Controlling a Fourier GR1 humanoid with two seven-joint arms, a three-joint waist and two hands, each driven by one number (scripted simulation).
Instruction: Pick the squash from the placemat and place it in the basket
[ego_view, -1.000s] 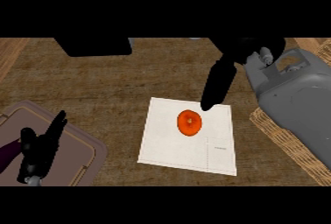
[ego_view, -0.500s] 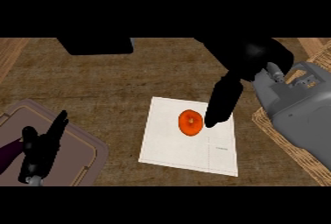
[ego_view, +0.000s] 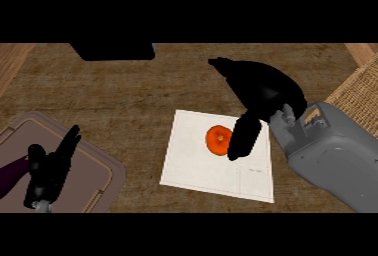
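An orange squash (ego_view: 216, 139) lies on the white placemat (ego_view: 207, 172), near its upper middle. My right hand (ego_view: 258, 90) hovers over the mat's top right, palm down. Its thumb points down along the squash's right side and covers part of it; the thumb looks straight, not curled round it. The woven basket (ego_view: 357, 85) shows at the right edge, partly behind my grey right forearm (ego_view: 332, 155). My left hand (ego_view: 48, 167) rests open at the lower left, fingers up.
A purple-brown tray (ego_view: 96, 170) sits at the lower left under my left hand, with a dark purple object (ego_view: 11, 175) at its left edge. A black box (ego_view: 111, 50) stands at the counter's back. A wooden strip (ego_view: 11, 60) runs along the left edge.
My right hand has swung down and to the left over the mat. Its thumb now overlaps the squash's right side. The left hand has stayed put.
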